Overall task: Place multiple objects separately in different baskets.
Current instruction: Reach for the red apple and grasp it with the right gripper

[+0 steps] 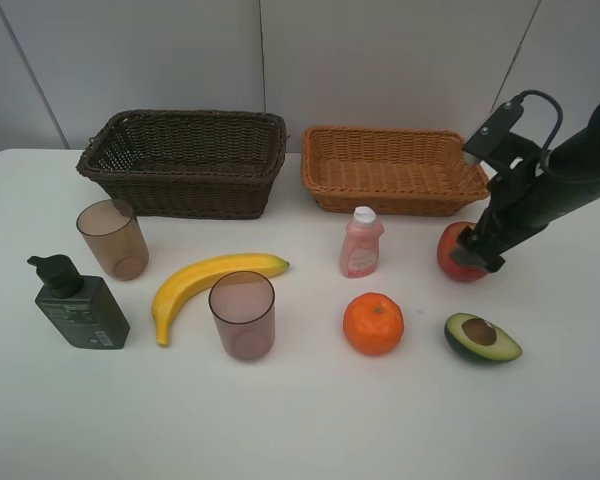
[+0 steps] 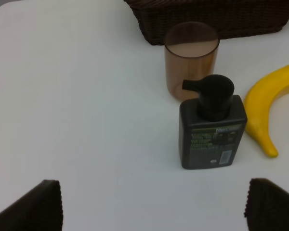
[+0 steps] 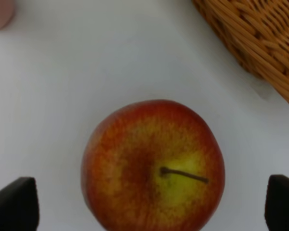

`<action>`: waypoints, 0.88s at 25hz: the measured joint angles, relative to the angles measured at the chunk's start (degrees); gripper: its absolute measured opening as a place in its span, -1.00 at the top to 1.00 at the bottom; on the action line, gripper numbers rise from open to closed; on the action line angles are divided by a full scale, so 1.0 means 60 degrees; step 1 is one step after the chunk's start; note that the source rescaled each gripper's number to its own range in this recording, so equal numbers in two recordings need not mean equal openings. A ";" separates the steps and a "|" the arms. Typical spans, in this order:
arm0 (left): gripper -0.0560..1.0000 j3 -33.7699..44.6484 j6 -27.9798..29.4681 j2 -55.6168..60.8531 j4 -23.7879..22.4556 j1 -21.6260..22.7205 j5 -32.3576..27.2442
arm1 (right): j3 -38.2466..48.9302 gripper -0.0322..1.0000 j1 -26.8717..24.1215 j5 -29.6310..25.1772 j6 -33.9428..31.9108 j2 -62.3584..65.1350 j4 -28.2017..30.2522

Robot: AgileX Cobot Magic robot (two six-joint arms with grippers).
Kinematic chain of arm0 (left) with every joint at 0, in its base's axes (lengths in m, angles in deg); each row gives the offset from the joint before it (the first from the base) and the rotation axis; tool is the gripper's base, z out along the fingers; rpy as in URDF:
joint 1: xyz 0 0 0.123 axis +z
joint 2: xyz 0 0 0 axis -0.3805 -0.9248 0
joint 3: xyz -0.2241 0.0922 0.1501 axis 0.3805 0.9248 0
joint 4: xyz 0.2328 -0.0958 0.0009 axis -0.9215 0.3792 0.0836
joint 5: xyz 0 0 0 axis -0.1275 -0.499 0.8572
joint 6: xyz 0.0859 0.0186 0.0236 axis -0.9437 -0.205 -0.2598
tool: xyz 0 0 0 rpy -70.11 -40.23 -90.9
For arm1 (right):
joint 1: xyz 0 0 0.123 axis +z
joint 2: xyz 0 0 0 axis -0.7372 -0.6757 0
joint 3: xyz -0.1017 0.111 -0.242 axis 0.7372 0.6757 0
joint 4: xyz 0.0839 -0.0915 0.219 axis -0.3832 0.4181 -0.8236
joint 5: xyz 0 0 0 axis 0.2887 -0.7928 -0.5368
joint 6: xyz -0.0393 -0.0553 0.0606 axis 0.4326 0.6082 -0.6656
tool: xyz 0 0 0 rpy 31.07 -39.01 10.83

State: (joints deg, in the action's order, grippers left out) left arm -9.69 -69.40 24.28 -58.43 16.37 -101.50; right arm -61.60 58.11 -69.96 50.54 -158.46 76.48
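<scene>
Near the right end of the light orange-brown basket (image 1: 380, 200), the red apple (image 3: 151, 168) sits on the white bench (image 1: 300, 430) — the right hand (image 3: 148, 202), spread wide, flanks it without touching. Left hand (image 2: 153, 207) gapes empty before the dark green pump bottle (image 2: 212, 110); its label (image 2: 216, 144) reads "Men" — the rest is blurred.

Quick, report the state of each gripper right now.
Left gripper: open, holding nothing, near the pump bottle.
Right gripper: open, straddling the apple, not gripping it.
</scene>
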 joint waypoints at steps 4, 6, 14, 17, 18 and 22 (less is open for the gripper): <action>-1.00 0.0000 0.0000 0.0000 0.0000 0.0000 0.0000 | -0.0336 -0.97 0.0000 0.0000 0.0004 -0.0317 0.0000; -1.00 0.0000 0.0000 0.0000 0.0000 0.0000 0.0000 | -0.0408 -0.97 0.0000 0.0023 0.0004 -0.0406 -0.0009; -1.00 0.0000 0.0000 0.0000 0.0000 0.0000 0.0000 | -0.0474 -0.97 -0.0249 0.0042 0.0004 -0.0790 -0.0009; -1.00 0.0000 0.0000 0.0000 0.0000 0.0000 0.0000 | -0.0532 -0.97 -0.0249 0.0033 0.0011 -0.1005 -0.0019; -1.00 0.0000 0.0000 0.0000 0.0000 0.0000 0.0000 | -0.0566 -0.97 -0.0249 0.0033 0.0011 -0.1073 -0.0019; -1.00 0.0000 0.0000 0.0000 0.0000 0.0000 0.0000 | -0.0746 -0.97 -0.0249 0.0055 0.0011 -0.1472 -0.0195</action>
State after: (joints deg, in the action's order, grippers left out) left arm -9.69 -69.40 24.28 -58.43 16.37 -101.50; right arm -66.08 56.62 -69.63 50.61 -167.29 75.31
